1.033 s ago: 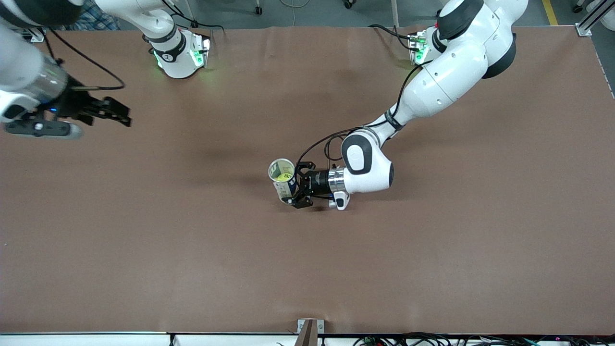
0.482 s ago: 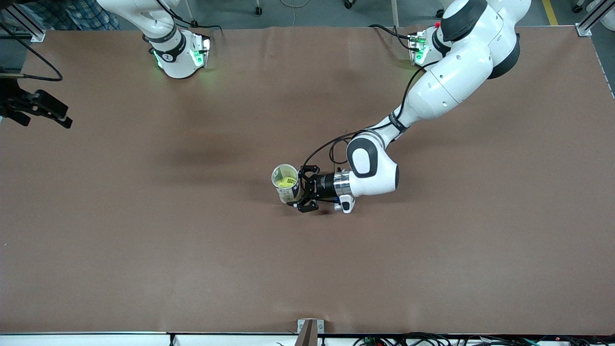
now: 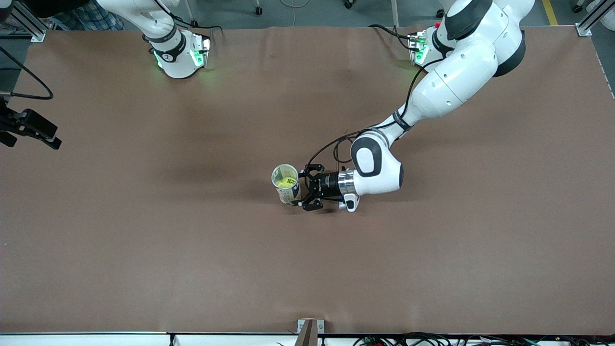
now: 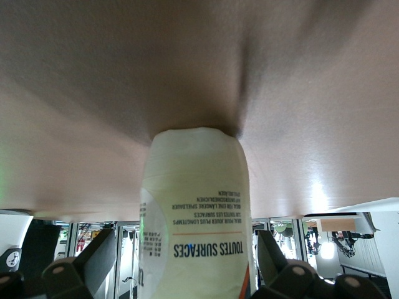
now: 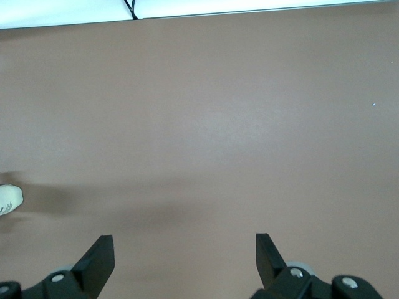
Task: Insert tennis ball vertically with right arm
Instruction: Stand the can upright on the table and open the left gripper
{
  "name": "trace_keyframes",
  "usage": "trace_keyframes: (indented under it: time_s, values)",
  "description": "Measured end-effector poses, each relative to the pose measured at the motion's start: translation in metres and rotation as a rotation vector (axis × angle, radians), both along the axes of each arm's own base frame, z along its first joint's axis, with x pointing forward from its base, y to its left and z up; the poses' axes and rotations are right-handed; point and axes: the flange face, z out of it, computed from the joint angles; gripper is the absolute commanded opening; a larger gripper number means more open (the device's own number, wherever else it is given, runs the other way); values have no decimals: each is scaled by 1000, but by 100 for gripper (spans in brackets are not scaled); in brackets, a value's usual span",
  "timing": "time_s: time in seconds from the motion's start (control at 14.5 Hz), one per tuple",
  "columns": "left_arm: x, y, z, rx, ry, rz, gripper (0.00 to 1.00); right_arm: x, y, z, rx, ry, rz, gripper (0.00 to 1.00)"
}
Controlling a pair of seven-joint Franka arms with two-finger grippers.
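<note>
A pale tennis-ball can [image 3: 288,188] stands upright on the brown table, its open top facing up. The yellow tennis ball [image 3: 287,182] lies inside it. My left gripper [image 3: 305,188] is low beside the can, open, one finger on each side of it with small gaps. In the left wrist view the can [image 4: 196,218] fills the space between the fingers [image 4: 100,255]. My right gripper [image 3: 48,137] is open and empty over the table edge at the right arm's end. The right wrist view shows its fingertips [image 5: 100,252] over bare table, with the can [image 5: 9,199] a small shape far off.
The brown table cover [image 3: 307,269] is bare all around the can. The two arm bases [image 3: 180,55] stand along the table's edge farthest from the front camera. A metal bracket [image 3: 310,327] sits at the nearest edge.
The can went from tilted to upright with the ball in it. My left gripper stayed open and drew back a little. My right gripper swung out toward the right arm's end of the table.
</note>
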Motion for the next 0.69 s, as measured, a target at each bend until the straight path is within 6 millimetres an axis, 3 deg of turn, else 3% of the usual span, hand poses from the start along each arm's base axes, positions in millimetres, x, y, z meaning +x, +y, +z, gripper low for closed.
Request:
trace_keyframes:
  time_s: [0.48, 0.69]
  values:
    - [12, 34, 15, 53, -55, -8, 100, 0, 3, 18, -1, -35, 6, 100]
    - [30, 64, 22, 117, -113, 3, 100, 0, 3, 21, -1, -39, 5, 100]
